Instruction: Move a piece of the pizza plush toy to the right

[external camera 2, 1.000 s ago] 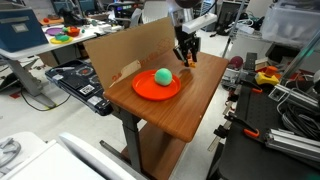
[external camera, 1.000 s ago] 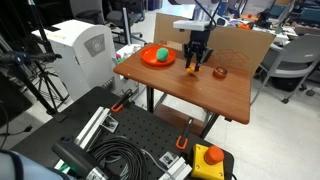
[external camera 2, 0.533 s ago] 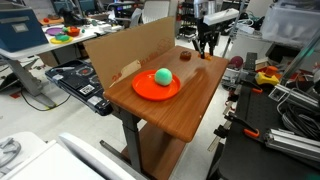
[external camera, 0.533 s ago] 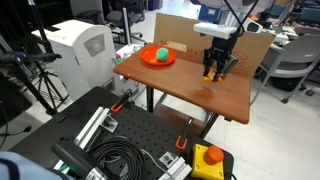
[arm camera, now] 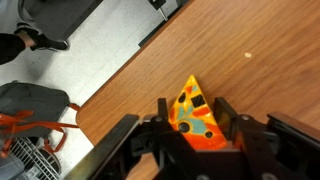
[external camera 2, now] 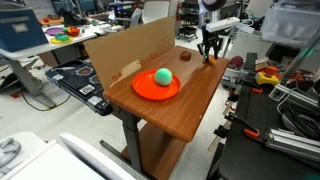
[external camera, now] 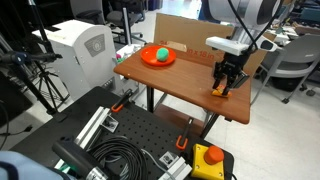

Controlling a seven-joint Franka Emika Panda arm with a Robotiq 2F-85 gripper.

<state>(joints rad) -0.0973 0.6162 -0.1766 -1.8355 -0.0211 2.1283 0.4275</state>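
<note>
My gripper [external camera: 223,82] is shut on the pizza plush piece [external camera: 219,90], a small yellow-orange wedge, low over the near right corner of the brown table [external camera: 180,85]. In the wrist view the piece [arm camera: 197,118] sits between my two fingers [arm camera: 193,110], with its tip pointing away. My gripper also shows at the table's far end in an exterior view [external camera 2: 209,52]. A similar reddish-brown piece [external camera 2: 186,57] lies on the table apart from it. The orange plate [external camera: 148,60] holds the green ball [external camera: 160,53].
A cardboard sheet [external camera 2: 120,50] stands along one side of the table. The table edge [arm camera: 110,85] runs close to my gripper, with floor beyond. A white machine [external camera: 85,45] and a chair [external camera: 290,65] stand around the table.
My gripper has carried the pizza piece away from the plate toward the table's far corner, past the reddish-brown piece, and is now lower over the wood.
</note>
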